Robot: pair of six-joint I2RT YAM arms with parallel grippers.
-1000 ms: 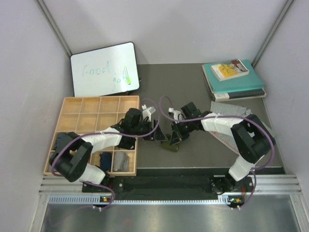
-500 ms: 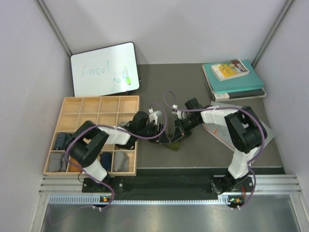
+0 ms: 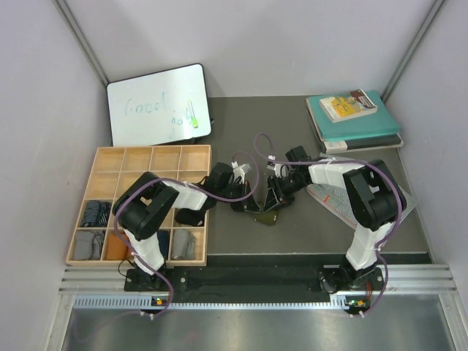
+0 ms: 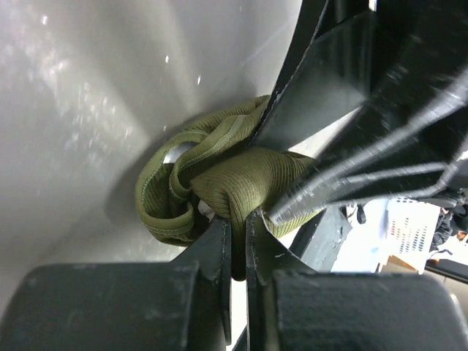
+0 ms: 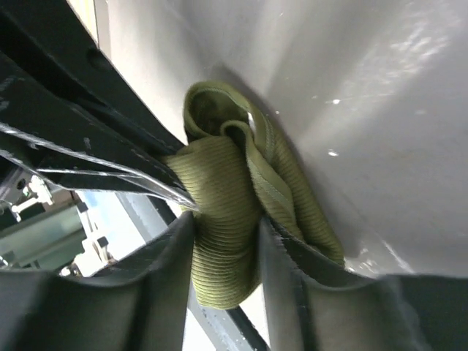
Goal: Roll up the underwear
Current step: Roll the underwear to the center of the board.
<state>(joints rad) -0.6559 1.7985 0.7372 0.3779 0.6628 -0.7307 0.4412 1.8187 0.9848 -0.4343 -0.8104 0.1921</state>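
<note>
- Top external view: two arms bent inward over the dark counter (image 3: pixel 241 131), with the left fingers (image 3: pixel 246 202) and right fingers (image 3: pixel 272 199) brought tip to tip near its middle.
- One olive green underwear (image 3: pixel 268 216), bunched small on the counter just below those tips.
- One patterned underwear (image 3: pixel 330 201), spread flat to the right and partly covered by the right arm.
- One wooden tray (image 3: pixel 150 148) at the left, divided into a grid. A few rolled bundles in its near compartments, grey bundles (image 3: pixel 186 245) among them; full count hidden behind the left arm.
- One whiteboard (image 3: pixel 157 102) at the far left.
- One stack of teal books (image 3: pixel 358 124) at the far right, with one yellow-covered book (image 3: pixel 349 104) on top.
- Shown from above only: tray, whiteboard, books and patterned garment. Grip on the olive cloth too small to read there.
- Left wrist view: left fingers clenched almost together, pinching a fold of the olive underwear. Rest of the garment a looped wad just past the tips, resting on the pale-looking counter. Black parts of the other arm crossing at the right, touching the cloth.
- Right wrist view: right fingers set a little apart, opening to let go of a thick ribbed fold that fills the gap and touches both. Stitched hem curling over the top of the wad, plainer here than in the left wrist view.
</note>
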